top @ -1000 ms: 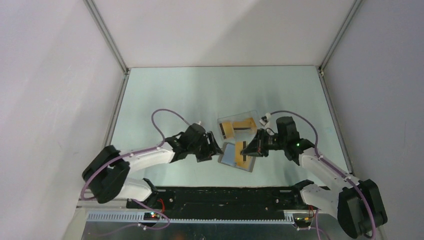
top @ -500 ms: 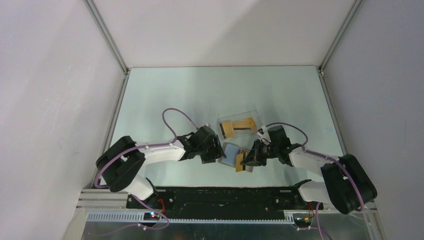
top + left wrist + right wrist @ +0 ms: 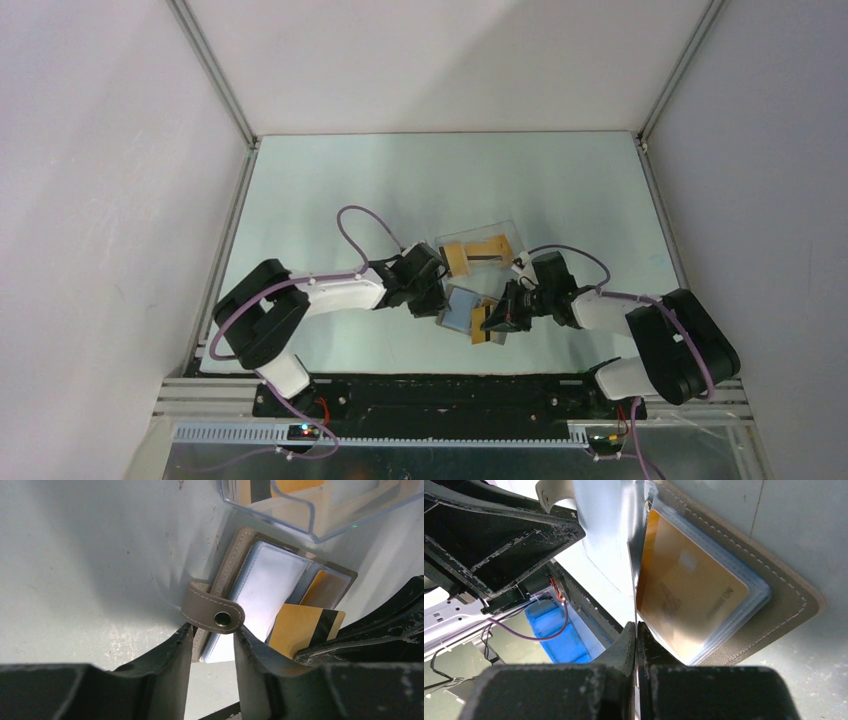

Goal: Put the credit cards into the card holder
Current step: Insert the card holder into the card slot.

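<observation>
So our right gripper (image 3: 636, 630) is pressed together on a striped credit card (image 3: 300, 630). The card holder (image 3: 260, 575) lies open on the table right in front of it, between both arms. Our left gripper (image 3: 210, 637) sits part-spread around the snap strap (image 3: 214, 614). We'd guess the push goes toward the left gripper.

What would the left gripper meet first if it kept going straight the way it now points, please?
Probably the taupe snap strap of the flat grey-taupe folding card holder, lying just ahead of the left gripper; depth is unclear.
</observation>
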Robot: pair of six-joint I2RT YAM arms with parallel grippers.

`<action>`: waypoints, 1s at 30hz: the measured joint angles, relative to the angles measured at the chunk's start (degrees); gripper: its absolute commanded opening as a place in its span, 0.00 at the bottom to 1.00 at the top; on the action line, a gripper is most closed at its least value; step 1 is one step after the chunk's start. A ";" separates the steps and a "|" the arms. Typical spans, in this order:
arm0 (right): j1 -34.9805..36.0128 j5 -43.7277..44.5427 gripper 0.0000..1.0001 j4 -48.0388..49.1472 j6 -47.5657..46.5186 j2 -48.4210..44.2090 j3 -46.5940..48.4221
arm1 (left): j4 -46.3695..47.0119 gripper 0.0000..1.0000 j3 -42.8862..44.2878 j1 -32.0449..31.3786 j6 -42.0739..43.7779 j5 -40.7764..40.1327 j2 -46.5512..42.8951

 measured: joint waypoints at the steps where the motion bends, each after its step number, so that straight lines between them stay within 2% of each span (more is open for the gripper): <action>1: -0.09 0.09 0.00 0.00 -0.22 0.22 0.02 | -0.24 0.38 0.22 0.00 0.04 -0.09 0.26; 9: -1.16 -0.04 0.00 0.72 -1.25 0.98 0.15 | -1.92 0.34 1.49 0.00 0.48 -0.26 1.27; 19: -2.12 -4.07 0.00 5.79 -1.64 7.30 2.05 | -2.43 0.27 2.08 0.00 0.87 -0.28 1.88; 30: -2.14 -4.48 0.00 7.72 -1.62 7.67 3.26 | -2.78 0.17 2.89 0.00 1.03 -0.31 2.73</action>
